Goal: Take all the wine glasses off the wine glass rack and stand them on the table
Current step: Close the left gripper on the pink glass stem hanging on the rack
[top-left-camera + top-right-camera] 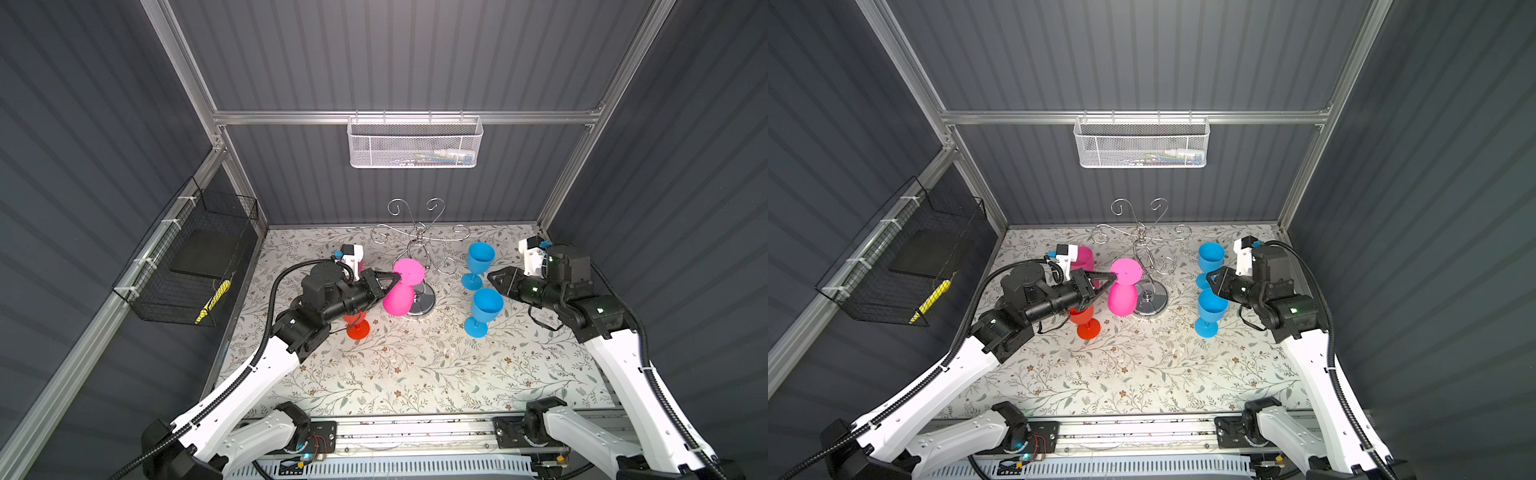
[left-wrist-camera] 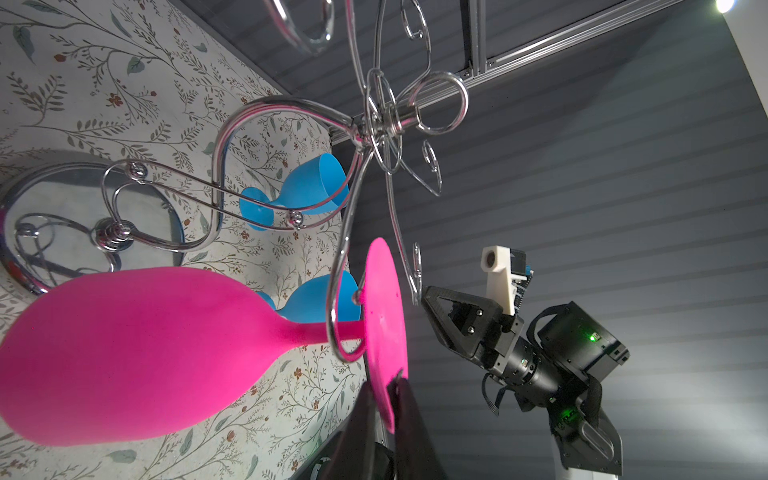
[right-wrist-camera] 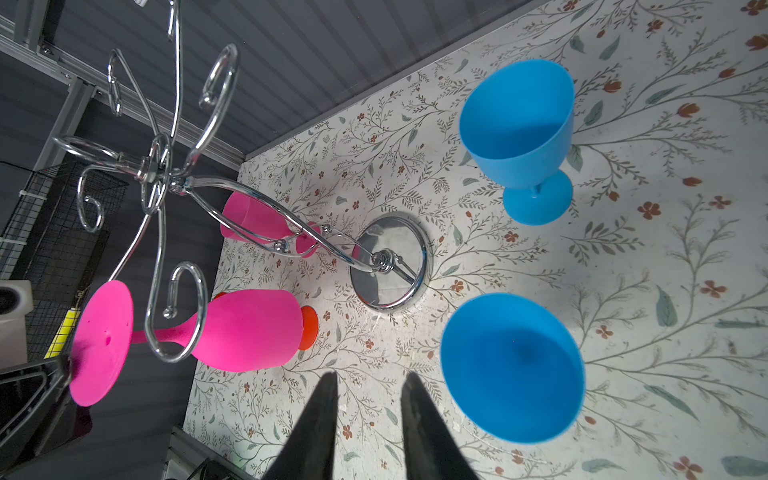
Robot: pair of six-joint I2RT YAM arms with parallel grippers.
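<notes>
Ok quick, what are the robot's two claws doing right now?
Left gripper: shut on the foot of the pink wine glass.
Right gripper: open, holding nothing.

Rack (image 1: 420, 270) at back-middle of table (image 1: 415, 374). Hanging glass (image 1: 398, 301) upside down in hook of rack's front-left arm, foot on top. Left tool (image 1: 397, 276) at foot's left edge, rim nipped in it. Far glass (image 1: 481, 257) and near glass (image 1: 487, 306) upright right of rack; right tool (image 1: 491, 277) beside them, jaws apart. Back-left glass (image 1: 1087, 257) and front-left glass (image 1: 358, 330) left of rack, under left arm (image 1: 257, 365). Mesh basket (image 1: 413, 143) on back rail, wire basket (image 1: 187, 257) on left wall
</notes>
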